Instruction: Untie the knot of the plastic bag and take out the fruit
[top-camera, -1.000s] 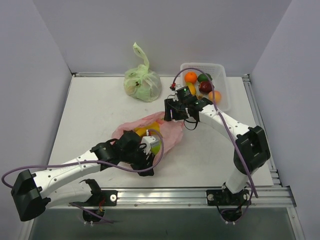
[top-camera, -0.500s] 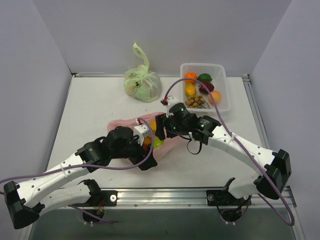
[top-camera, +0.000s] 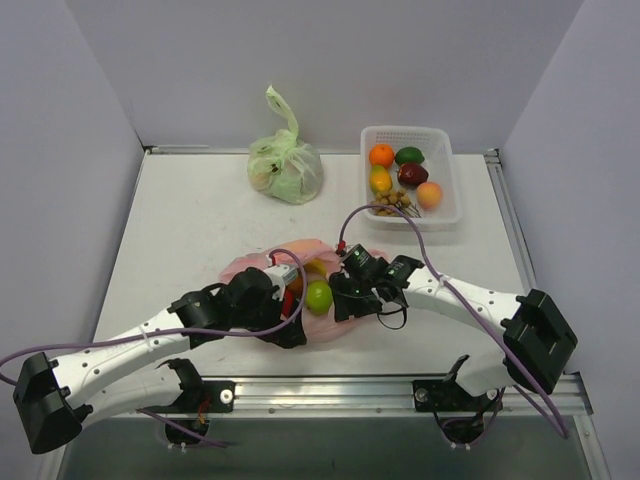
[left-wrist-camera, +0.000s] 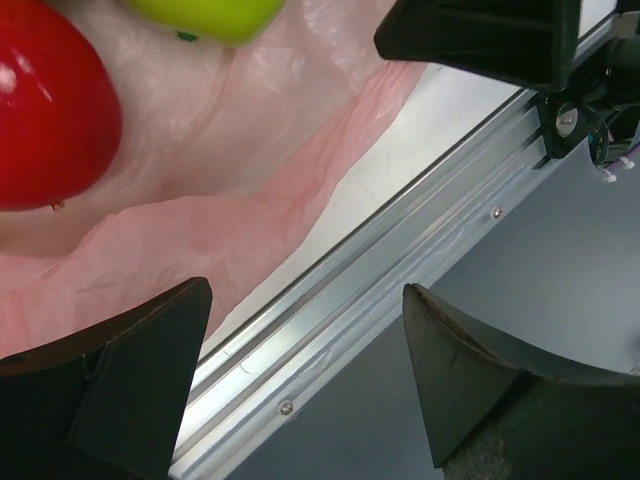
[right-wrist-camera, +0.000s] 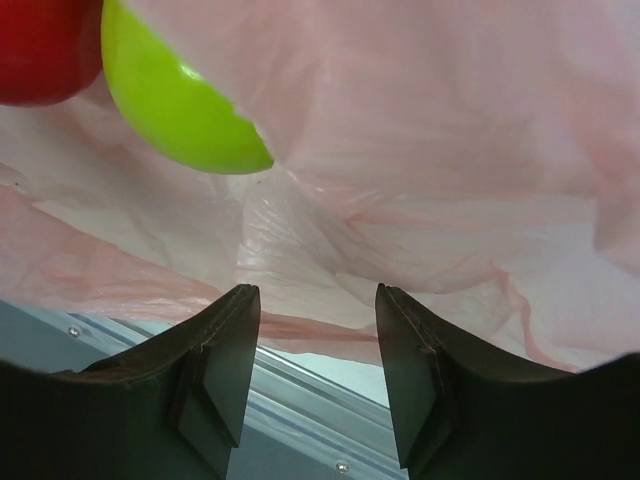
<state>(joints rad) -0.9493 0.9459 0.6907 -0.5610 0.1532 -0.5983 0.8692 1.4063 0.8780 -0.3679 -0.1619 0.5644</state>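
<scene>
Near edge: an aluminium rail (top-camera: 330, 385) runs along the front of the white table (top-camera: 180, 220), with both arm bases bolted to it.
Left gripper (left-wrist-camera: 305, 300): low at the near-left side of the bag, its jaws spread wide with nothing between them; past its tips lie the rail and the bag's hem.
Right gripper (right-wrist-camera: 317, 300): low at the bag's near-right side, facing the left one across the fruit. Its jaws are about half apart, a fold of pink film shows in the gap, and no pinch on it can be seen.
Pink plastic bag (right-wrist-camera: 450, 150): slumped flat and crinkled on the table between the two grippers, close to the near edge, its film spread around the fruit.
Fruit at the bag: a green apple (top-camera: 319, 296) between the grippers, partly under film; a red apple (left-wrist-camera: 40, 110) just beside it; a yellow fruit (top-camera: 313, 268) just behind them.
Far left of centre: a pale green plastic bag (top-camera: 285, 170), its tied top upright, well apart from the pink one.
Far right: a white basket (top-camera: 452, 175) holding an orange (top-camera: 381, 155), a green fruit (top-camera: 408, 155), a dark red fruit (top-camera: 412, 174), a yellow-orange fruit (top-camera: 379, 180), a peach-coloured fruit (top-camera: 430, 194) and a brown bunch (top-camera: 390, 207).
</scene>
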